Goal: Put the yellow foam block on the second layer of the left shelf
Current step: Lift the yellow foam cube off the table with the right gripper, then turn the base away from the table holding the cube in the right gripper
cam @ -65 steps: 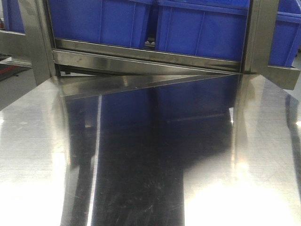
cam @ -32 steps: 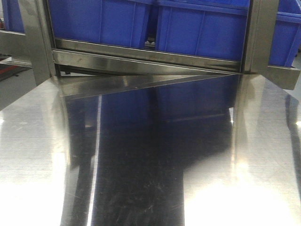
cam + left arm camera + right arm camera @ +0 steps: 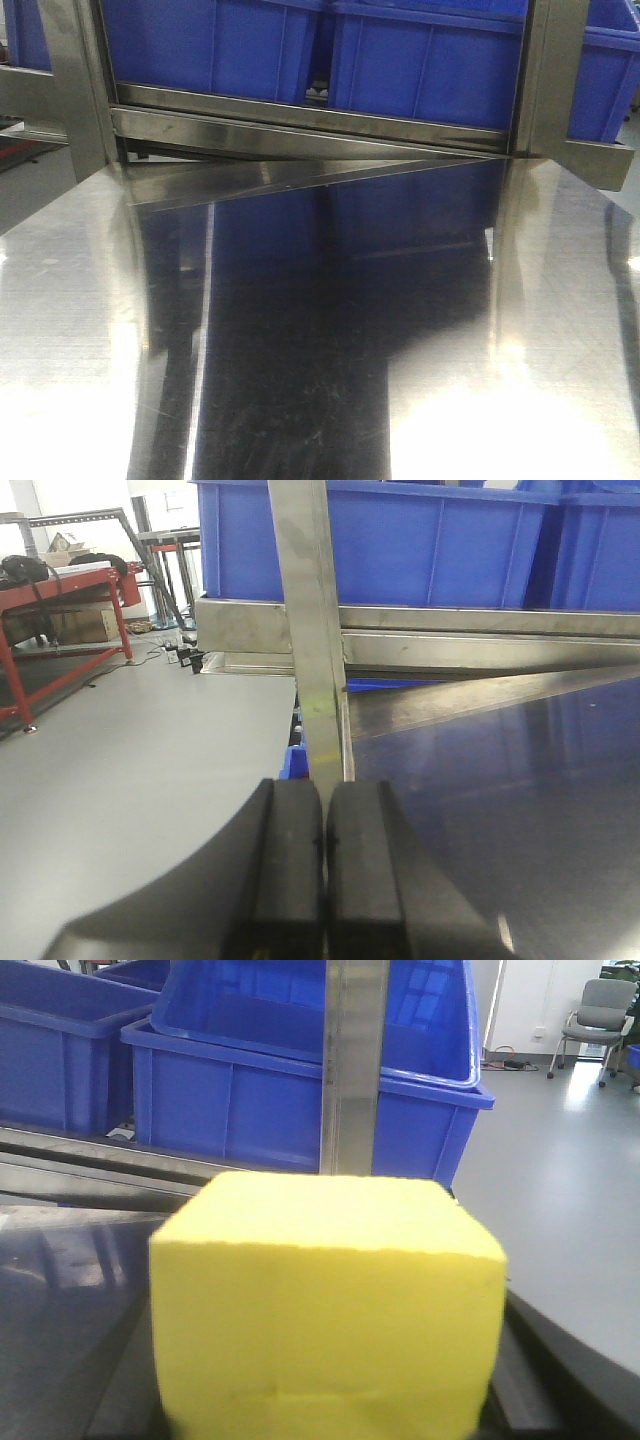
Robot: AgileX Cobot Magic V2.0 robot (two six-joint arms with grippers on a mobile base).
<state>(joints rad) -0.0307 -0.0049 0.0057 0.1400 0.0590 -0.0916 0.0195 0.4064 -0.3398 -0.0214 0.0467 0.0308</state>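
Frame [image 3: 70, 80] has crept slightly left in the front view. Your right gripper [image 3: 325, 1400] clamps the block [image 3: 325, 1310], near-cubic, no long axis; post [image 3: 352, 1060] dead ahead at 12 o'clock, bins [image 3: 250, 1110] behind it. Left gripper [image 3: 322, 860] pressed closed, empty, so the right arm places.

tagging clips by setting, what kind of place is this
Probably a warehouse-like workshop or lab: steel racking holding big blue plastic bins, a red-framed bench standing on a bare grey floor, and an office chair in the background.
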